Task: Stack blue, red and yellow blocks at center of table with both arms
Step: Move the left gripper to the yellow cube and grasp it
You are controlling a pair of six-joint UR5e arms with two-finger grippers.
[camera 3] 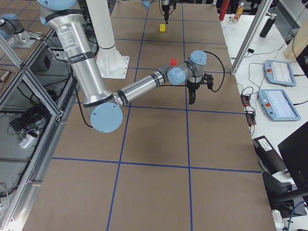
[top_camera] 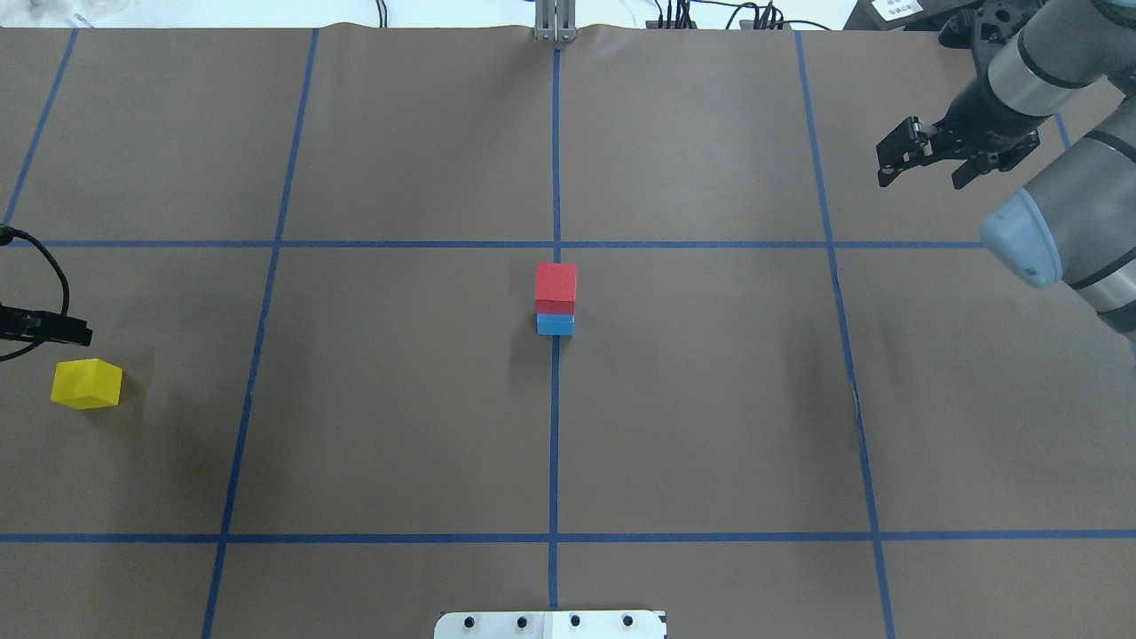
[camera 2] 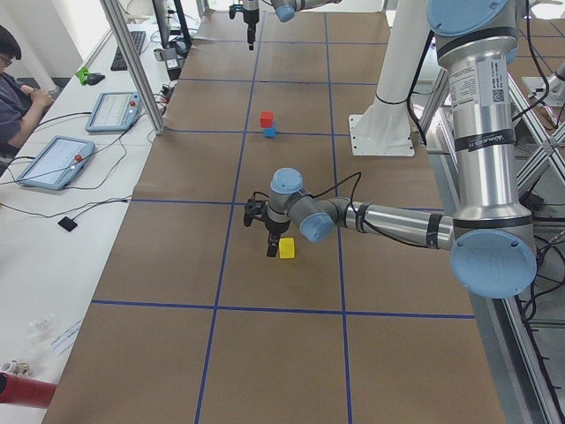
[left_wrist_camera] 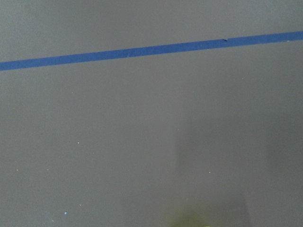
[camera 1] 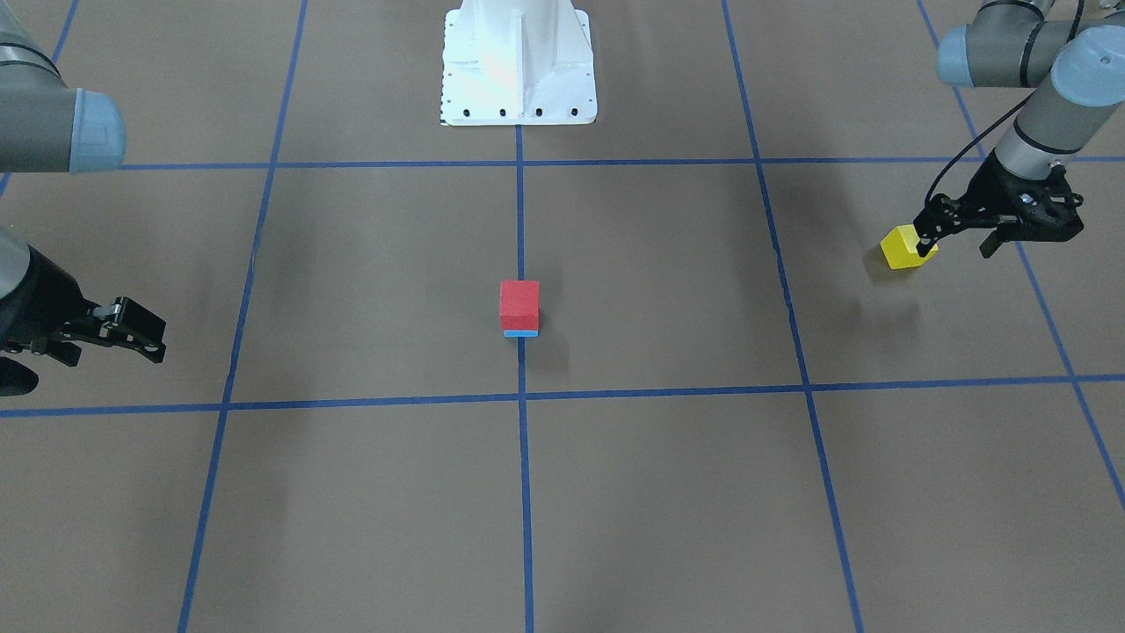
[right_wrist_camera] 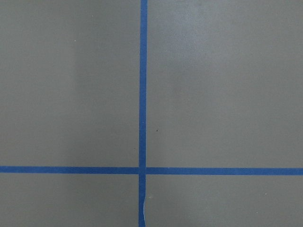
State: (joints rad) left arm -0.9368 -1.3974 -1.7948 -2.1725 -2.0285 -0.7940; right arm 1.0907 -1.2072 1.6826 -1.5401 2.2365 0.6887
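A red block sits on top of a blue block at the table's centre, on a tape line between crossings; the stack also shows in the overhead view. A yellow block lies alone on the table far out on the robot's left, seen too in the overhead view. My left gripper is open and empty, and hovers just beside the yellow block, one fingertip overlapping its edge in the front view. My right gripper is open and empty, far from the stack on the robot's right.
The white robot base stands at the robot's edge of the table. Blue tape lines divide the brown table into squares. Tablets and cables lie on a side bench past the far edge of the table.
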